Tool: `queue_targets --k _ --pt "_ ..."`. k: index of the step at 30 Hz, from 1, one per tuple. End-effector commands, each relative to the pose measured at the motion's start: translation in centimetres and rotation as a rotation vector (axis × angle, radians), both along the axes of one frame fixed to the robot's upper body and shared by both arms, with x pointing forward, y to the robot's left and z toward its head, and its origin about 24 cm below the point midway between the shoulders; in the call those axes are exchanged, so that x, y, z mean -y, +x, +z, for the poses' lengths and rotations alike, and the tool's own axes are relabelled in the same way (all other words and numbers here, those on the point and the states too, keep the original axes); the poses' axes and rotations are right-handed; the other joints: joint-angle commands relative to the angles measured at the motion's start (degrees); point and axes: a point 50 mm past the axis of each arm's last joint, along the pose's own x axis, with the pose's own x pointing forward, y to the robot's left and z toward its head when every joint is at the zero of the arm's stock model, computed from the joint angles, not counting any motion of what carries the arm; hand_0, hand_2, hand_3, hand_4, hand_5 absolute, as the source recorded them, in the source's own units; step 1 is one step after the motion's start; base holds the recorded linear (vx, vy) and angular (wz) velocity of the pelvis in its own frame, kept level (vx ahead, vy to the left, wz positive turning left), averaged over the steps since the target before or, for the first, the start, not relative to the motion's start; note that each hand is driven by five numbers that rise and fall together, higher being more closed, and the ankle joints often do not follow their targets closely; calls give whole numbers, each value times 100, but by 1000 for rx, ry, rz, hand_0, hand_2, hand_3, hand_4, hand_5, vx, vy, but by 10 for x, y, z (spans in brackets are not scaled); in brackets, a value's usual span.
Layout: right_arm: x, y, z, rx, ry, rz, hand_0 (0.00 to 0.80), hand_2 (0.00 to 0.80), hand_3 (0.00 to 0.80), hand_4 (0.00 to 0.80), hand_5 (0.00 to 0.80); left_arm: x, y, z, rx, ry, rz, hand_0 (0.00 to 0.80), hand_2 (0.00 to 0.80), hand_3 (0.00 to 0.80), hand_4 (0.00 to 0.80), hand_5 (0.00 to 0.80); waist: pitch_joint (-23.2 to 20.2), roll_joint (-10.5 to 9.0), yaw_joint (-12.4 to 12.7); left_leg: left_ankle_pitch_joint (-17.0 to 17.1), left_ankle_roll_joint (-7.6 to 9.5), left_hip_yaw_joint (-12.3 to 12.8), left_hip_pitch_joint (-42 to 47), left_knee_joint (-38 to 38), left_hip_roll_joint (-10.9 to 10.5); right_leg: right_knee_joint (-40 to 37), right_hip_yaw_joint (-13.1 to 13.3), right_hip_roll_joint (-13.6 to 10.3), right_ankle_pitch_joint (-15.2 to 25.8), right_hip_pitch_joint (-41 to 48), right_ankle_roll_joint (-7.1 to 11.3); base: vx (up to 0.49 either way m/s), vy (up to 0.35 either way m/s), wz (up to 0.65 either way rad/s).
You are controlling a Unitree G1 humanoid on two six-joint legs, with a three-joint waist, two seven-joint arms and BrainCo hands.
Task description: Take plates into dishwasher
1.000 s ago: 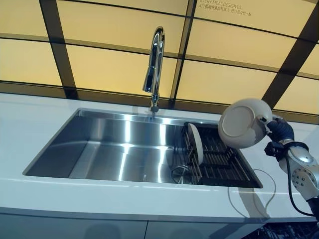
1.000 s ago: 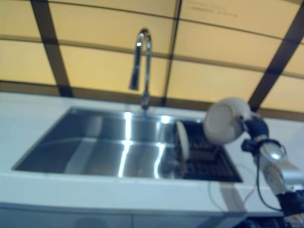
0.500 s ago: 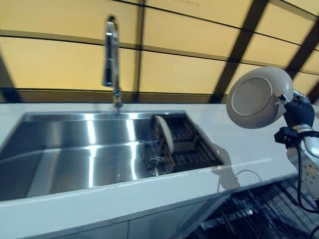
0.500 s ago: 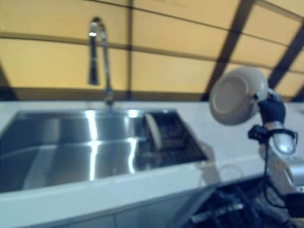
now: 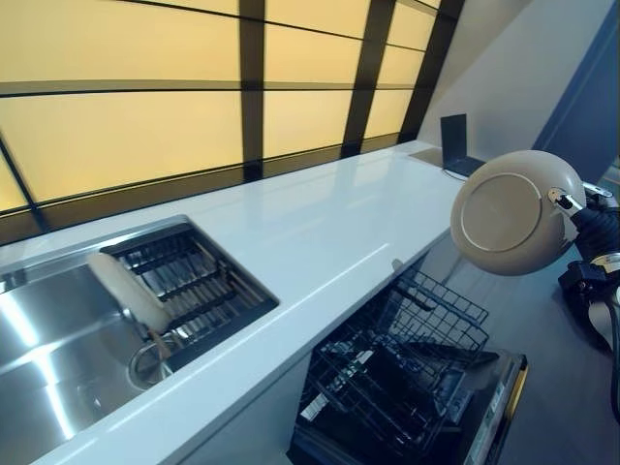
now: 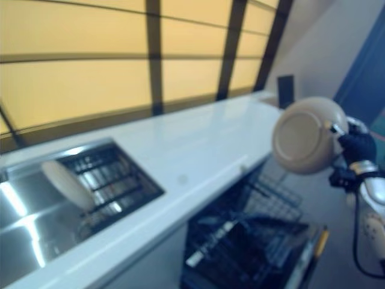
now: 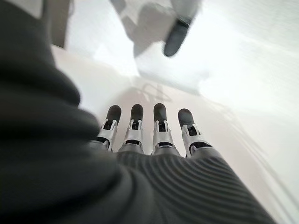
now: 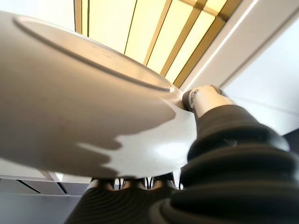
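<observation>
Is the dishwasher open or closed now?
Open. Its door lies folded down and the black wire rack is pulled out below the counter.

A white bench (image 5: 320, 237) ran diagonally across the head views, glossy and bare on its upper surface. A stainless steel sink (image 5: 39, 339) was set into it at the lower left. A dark slatted drying rack (image 5: 189, 286) sat in the sink's right-hand part, touching the sink wall. Behind the bench stood a wall of yellow panels (image 5: 116, 121) divided by dark frame bars (image 5: 252, 92). A small dark upright object (image 5: 453, 136) stood at the bench's far end; it was an open laptop. Grey flooring (image 5: 562, 387) lay at the lower right.
</observation>
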Motion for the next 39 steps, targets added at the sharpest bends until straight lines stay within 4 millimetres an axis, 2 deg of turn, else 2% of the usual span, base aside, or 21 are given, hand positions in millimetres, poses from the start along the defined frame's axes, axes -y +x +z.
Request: queue_targets --k 1,4,5,7,12,17,19,20,23,28,29,39 --pt "0 -8 26 148 8 7 800 800 800 800 800 -7 -1 3 16 19 -41 0 0 0 0 0 -312 -300 221 -289 214 -143 -511 333 -367 547 13 -171 -584 121 119 -102 -234 -3" --pt "-7 -3 26 139 -6 0 800 800 800 800 800 10 0 -3 32 -25 -76 0 0 0 0 0 -275 -257 249 -169 105 -213 -557 246 -386 347 36 -49 -578 176 1 -100 -168 9" --pt "-9 -2 26 138 -8 0 800 800 800 800 800 13 0 -3 34 -31 -78 0 0 0 0 0 -250 -259 256 -25 121 -123 -626 260 -357 338 -6 -18 -503 122 -67 -141 -149 12" --pt "-14 2 27 124 -36 -19 800 800 800 800 800 22 0 -6 30 -51 -100 0 0 0 0 0 -225 -212 271 81 51 -195 -739 231 -345 326 -5 49 -545 88 -168 -136 -121 16" --pt "-22 6 21 66 -133 -43 800 800 800 800 800 23 5 -5 20 -52 -126 0 0 0 0 0 -149 -104 229 217 -31 -263 -831 155 -287 436 -93 93 -659 -27 -259 -97 -63 10" --pt "-25 6 8 2 -220 -53 800 800 800 800 800 19 9 -3 25 -40 -113 0 0 0 0 0 -118 -26 142 257 -49 -286 -790 63 -276 522 -100 104 -709 -110 -271 -56 -6 4" --pt "-28 5 -4 -38 -240 -34 800 800 800 800 800 16 9 -2 21 -31 -101 0 0 0 0 0 -110 -2 85 253 -43 -280 -768 36 -277 548 -73 116 -718 -146 -273 -50 5 10" --pt "-32 3 -14 -62 -256 -17 800 800 800 800 800 14 7 -3 15 -27 -86 0 0 0 0 0 -121 13 31 247 -38 -259 -747 10 -274 551 -40 131 -710 -172 -270 -39 6 4" --pt "-38 -2 -27 -89 -266 22 800 800 800 800 800 11 -1 -4 0 -20 -56 0 0 0 0 0 -167 14 -75 237 -33 -197 -706 -38 -268 512 57 176 -676 -199 -265 -9 1 1" --pt "-45 -10 -40 -107 -263 69 800 800 800 800 800 10 -6 -5 -1 -12 -33 0 0 0 0 0 -161 -3 -190 268 -51 -133 -724 -49 -230 490 193 234 -613 -292 -271 -13 -18 -4" --pt "-45 -12 -43 -108 -263 72 800 800 800 800 800 11 -7 -6 4 -13 -33 0 0 0 0 0 -157 3 -221 150 -91 -215 -678 -40 -250 491 250 224 -690 -259 -226 2 -4 -4" --pt "-52 -29 -71 -128 -364 26 800 800 800 800 800 23 10 -4 54 -51 -80 0 0 0 0 0 0 135 -338 174 -84 -178 -652 -43 -238 525 272 224 -696 -287 -207 -26 5 -2"
